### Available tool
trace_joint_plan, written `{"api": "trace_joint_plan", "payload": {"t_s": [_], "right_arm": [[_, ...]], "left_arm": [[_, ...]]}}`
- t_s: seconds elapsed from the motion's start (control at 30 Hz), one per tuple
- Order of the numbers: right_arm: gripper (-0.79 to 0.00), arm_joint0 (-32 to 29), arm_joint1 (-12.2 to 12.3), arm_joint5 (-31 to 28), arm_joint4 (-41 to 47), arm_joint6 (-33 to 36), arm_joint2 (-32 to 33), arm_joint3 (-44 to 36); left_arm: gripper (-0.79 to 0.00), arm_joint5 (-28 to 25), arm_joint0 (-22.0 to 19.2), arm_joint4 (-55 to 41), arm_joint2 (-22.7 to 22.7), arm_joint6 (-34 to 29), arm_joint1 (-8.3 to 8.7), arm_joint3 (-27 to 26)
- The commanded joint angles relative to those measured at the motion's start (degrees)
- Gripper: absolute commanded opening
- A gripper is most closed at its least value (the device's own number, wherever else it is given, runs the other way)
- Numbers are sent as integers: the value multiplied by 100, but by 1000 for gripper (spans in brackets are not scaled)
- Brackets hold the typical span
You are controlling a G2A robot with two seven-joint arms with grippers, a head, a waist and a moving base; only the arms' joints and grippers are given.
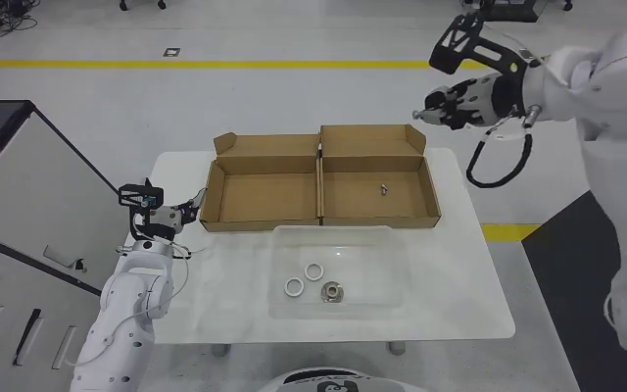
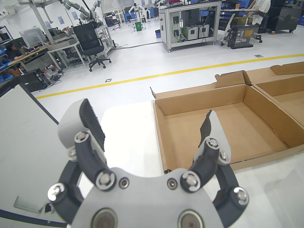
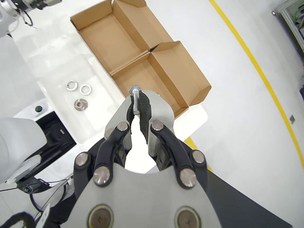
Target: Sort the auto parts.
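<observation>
Now a silver bolt (image 3: 135, 102) is held tight in the right claw (image 3: 138, 105), which is closed on it. The bolt's head sticks out past the fingertips. In the top view this claw is seen high up, beyond the far right corner of the right cardboard box (image 1: 362, 204) and well apart from it.

The left claw (image 2: 149, 122) is opened wide, and nothing is held in it. It is seen well above the white table (image 1: 460, 284), just beside the left wall of the left cardboard box (image 1: 263, 201).

The two boxes are set side by side, touching, at the far side of the table. Their flaps are folded open. One small bolt (image 1: 383, 185) is lying on the floor of the right cardboard box.

A clear tray (image 1: 372, 260) is placed on the near side of the boxes, just beside them. A white ring (image 1: 294, 287), a second white ring (image 1: 314, 271) and a grey metal part (image 1: 333, 291) are lying in the tray, near one another.
</observation>
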Motion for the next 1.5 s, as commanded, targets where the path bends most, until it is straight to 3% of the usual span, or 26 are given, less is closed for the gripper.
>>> {"api": "trace_joint_plan", "payload": {"t_s": [0.0,0.3,0.63,1.1,1.47], "right_arm": [[-785,205,-51,-112,-187,-112,-388,230],[-785,760,-471,-313,-748,-684,-1926,1164],[-785,904,-898,-196,-1022,-1109,-2945,1949],[-785,741,-1225,-122,-1043,-1296,-3460,2764],[-785,744,-1229,-125,-1045,-1302,-3458,2772]], "left_arm": [[0,0,0,0,0,0,0,0],[0,0,0,0,0,0,0,0],[0,0,0,0,0,0,0,0],[0,0,0,0,0,0,0,0],[0,0,0,0,0,0,0,0]]}}
